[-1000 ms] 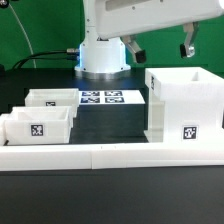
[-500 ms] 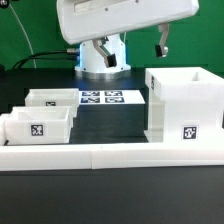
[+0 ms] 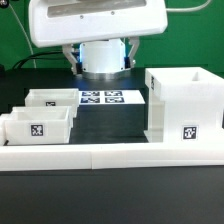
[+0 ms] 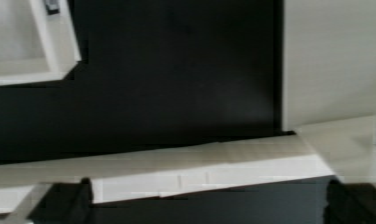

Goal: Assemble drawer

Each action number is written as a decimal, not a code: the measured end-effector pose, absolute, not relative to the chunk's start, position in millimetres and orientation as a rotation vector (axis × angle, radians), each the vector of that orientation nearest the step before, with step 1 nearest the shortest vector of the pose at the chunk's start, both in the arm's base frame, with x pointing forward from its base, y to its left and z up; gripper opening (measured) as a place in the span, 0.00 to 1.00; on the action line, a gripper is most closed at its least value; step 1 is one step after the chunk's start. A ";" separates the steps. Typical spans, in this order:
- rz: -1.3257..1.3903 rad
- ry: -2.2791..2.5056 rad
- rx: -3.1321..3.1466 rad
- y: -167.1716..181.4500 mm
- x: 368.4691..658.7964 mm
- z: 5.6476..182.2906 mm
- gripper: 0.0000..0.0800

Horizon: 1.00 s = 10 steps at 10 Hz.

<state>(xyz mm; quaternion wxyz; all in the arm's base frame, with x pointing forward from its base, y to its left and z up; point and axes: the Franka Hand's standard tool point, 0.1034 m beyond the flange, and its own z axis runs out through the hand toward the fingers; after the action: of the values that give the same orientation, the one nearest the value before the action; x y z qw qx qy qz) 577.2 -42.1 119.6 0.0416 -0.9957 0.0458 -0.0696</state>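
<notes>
The hand (image 3: 100, 52) hangs high over the front of the bench (image 3: 110, 125), under the arm's broad white casing. Its two fingers are spread with nothing between them, so it is released and empty, and it touches no part. That height reads as a travelling pose that keeps it clear of the tall walls below.

The drawer's pieces all rest loose on the bench. The drawer housing (image 3: 185, 105), a tall white box, stands on the exterior view's right. The near drawer (image 3: 38, 125) sits just in front of the far drawer (image 3: 48, 98) on the exterior view's left, both mouth up and well apart from the housing. Neither is in the housing yet, so I judge the assembly hardly begun. The marker board (image 3: 100, 97) lies between the two groups. A long white ledge (image 3: 110, 155) runs along the front, probably as a stop to push parts against.

The exterior view gives the whole layout, but the fingers are half lost against the arm's base. The wrist view looks down past dark, blurred fingers (image 4: 43, 205) onto bare bench, and catches a tagged corner of one drawer; I cannot tell which.
</notes>
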 end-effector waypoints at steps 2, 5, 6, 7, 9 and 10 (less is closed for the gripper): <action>-0.214 0.149 -3.056 -58.7 565.4 108.0 0.81; -0.216 0.142 -3.054 -54.8 567.5 108.9 0.81; -0.216 0.142 -3.054 -54.8 567.4 108.9 0.81; -0.216 0.142 -3.054 -54.7 567.4 108.9 0.81; -0.150 0.166 -3.052 -63.4 557.1 99.8 0.81; -0.102 0.198 -3.052 -68.3 548.9 91.1 0.81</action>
<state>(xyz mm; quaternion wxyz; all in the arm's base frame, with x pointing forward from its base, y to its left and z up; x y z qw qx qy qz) 548.9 -68.3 91.1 0.0408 -0.9965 0.0647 -0.0332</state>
